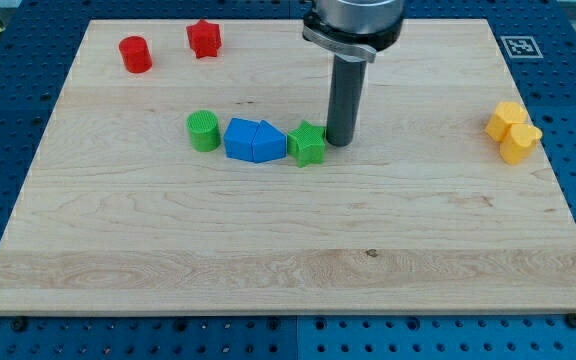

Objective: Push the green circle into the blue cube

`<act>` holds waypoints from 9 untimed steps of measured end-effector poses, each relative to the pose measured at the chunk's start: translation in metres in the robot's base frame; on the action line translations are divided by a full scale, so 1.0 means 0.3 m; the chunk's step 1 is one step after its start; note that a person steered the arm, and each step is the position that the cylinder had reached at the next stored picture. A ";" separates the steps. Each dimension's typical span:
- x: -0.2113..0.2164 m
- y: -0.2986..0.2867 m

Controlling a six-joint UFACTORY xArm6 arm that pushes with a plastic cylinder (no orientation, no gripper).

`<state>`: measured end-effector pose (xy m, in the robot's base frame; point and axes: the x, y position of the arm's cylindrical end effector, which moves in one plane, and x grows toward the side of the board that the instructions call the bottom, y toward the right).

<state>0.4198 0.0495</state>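
The green circle (204, 131) stands left of centre on the wooden board (268, 250). Just to its right, a narrow gap away, sit two blue blocks pressed together, the blue cube (239, 139) and a second blue block (269, 142). A green star (307, 143) touches the right side of the blue blocks. My tip (340, 142) is down at the board just right of the green star, touching or nearly touching it, on the far side of the row from the green circle.
A red cylinder (135, 54) and a red star (204, 39) sit near the view's top left. Two yellow blocks (512, 131) sit together near the right edge. A marker tag (519, 45) is at the top right corner.
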 end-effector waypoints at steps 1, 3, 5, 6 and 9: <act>-0.073 -0.037; -0.129 -0.106; -0.134 -0.287; -0.175 -0.313; -0.164 -0.484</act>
<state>0.3705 -0.0956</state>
